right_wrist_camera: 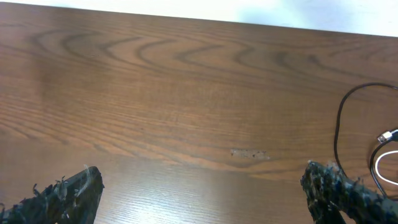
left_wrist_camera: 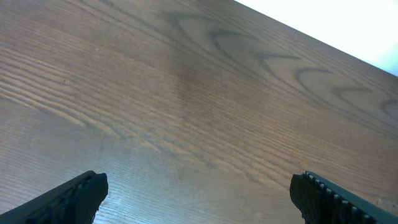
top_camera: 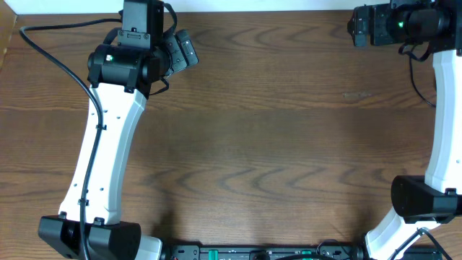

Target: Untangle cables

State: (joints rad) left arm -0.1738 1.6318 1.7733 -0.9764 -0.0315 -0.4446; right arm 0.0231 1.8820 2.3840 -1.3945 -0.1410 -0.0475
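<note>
Running offscreen, black cable [right_wrist_camera: 336, 134] and white cable [right_wrist_camera: 373, 167] show (only partly).

Wood-grain table [left_wrist_camera: 186, 93], left gripper [left_wrist_camera: 199, 190] spread wide, black fingertips [left_wrist_camera: 68, 199] at lower corners

White arms [top_camera: 108, 144], black joints [top_camera: 119, 65]

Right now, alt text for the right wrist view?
A thin black cable and a white cable with a small plug lie at the picture's right edge on a wooden table. The right gripper, open and empty, shows its fingers in the bottom corners.
</note>
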